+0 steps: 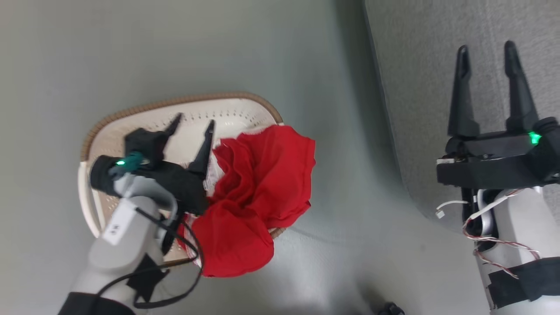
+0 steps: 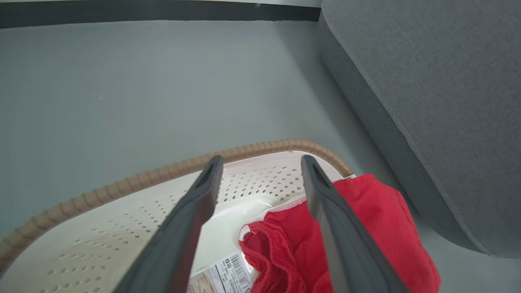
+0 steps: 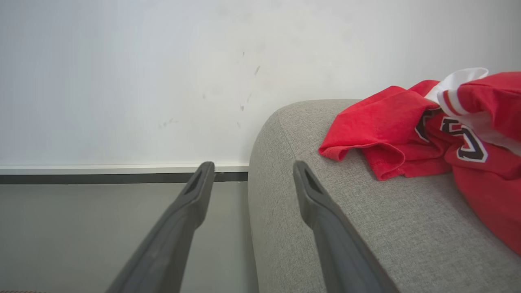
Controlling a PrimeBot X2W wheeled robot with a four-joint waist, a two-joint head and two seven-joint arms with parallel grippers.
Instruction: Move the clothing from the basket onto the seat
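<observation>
We see our left claw [image 1: 195, 119] above the basket [image 1: 236, 114]. Its two long dark fingers stand apart with nothing between them, so it is released.

The basket is cream plastic. It has rows of little holes in its sides and a brown rim that looks like woven rope. It sits on the smooth grey floor [image 1: 131, 52], to the left of the seat [image 1: 437, 87].

Soft red clothing [image 1: 262, 183] lies bunched up in the right side of the basket, just right of the left claw. It is full of folds. It spills over the right rim and the near rim. We can see a thin white trim along one edge. A paper label [image 2: 228, 274] with black bars lies inside the basket, just beside the red clothing.

Our right claw [image 1: 486, 46] is on the right, by the left edge of the seat. Its pointed dark fingers are spread too, and it grasps nothing.

The seat is a big grey cushion. Its cloth looks rough and woven. It has a round corner and a stitched seam.

A crumpled red shirt [image 3: 407, 134] lies on top of the seat, to the right of the right claw and apart from it. The shirt has white stripes, a white panel and dark letters with white edges.

Behind the seat is a plain pale wall [image 3: 163, 81] with a dark strip along the bottom.
</observation>
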